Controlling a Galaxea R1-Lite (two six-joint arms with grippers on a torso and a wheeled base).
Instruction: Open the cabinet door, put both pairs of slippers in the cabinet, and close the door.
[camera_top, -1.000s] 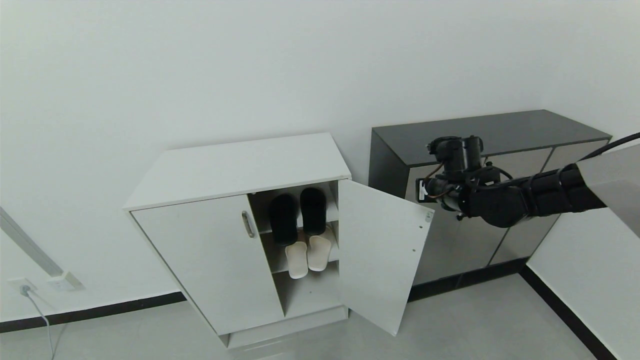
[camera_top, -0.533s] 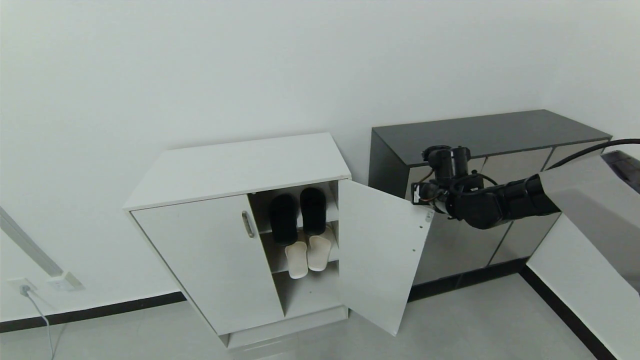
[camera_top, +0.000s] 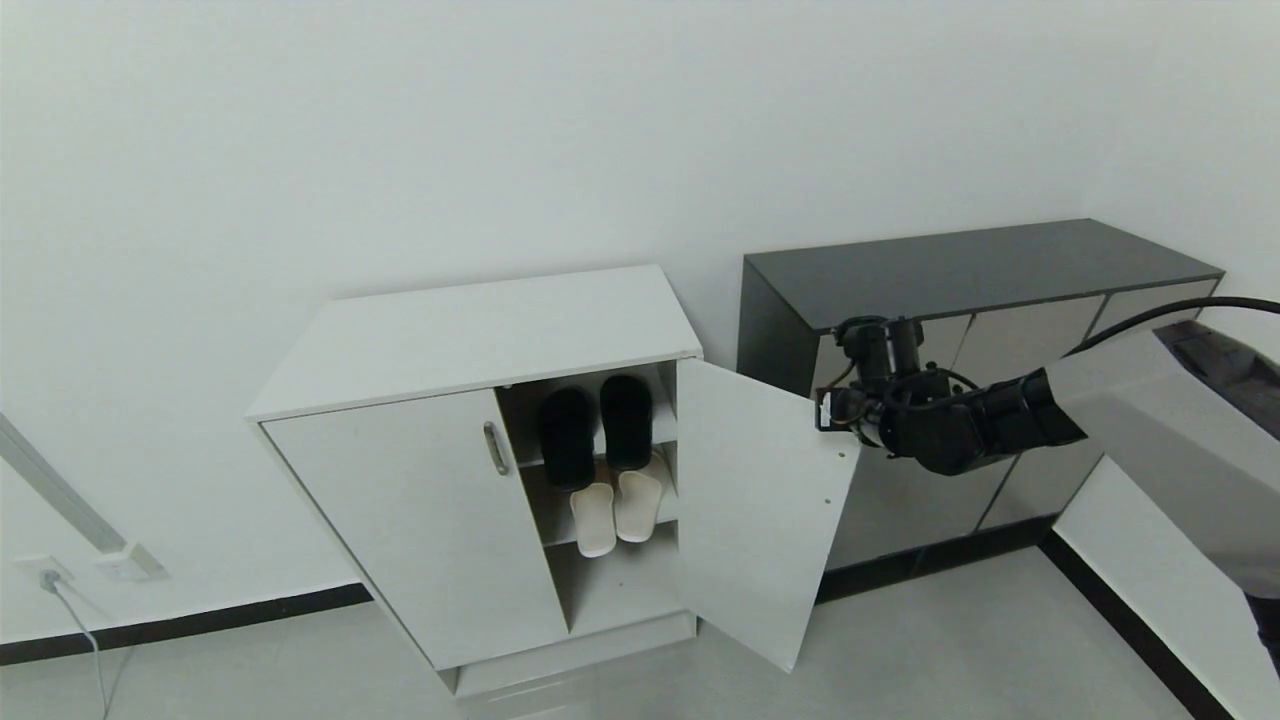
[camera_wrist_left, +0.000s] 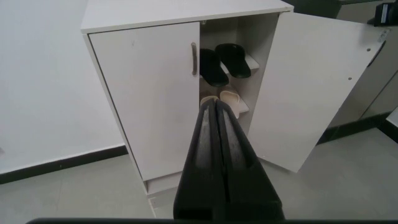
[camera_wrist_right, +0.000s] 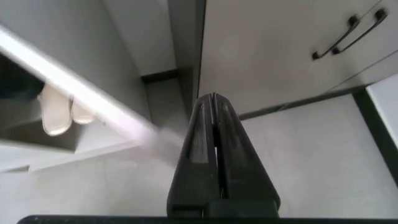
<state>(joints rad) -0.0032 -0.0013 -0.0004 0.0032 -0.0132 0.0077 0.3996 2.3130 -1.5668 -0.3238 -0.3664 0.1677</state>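
Right tool (camera_top: 828, 410) nearer open white door (camera_top: 760, 500); black slippers (camera_top: 597, 425) above cream slippers (camera_top: 615, 510).

Right arm (camera_top: 985, 425): matte black, chunky ribbed segments. Thick black cable (camera_top: 1200, 300) arcs behind it, small white tag (camera_top: 824, 411) at the wrist. Left gripper (camera_wrist_left: 215, 106) and right gripper (camera_wrist_right: 213, 98): black, flat tapering fingers, thin seam between.

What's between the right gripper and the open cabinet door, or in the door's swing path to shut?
Nothing visible. The right gripper sits by the upper free corner of the open door, with no object between them or along the swing. The white slippers reach their shelf's front edge; whether they overhang it is unclear.
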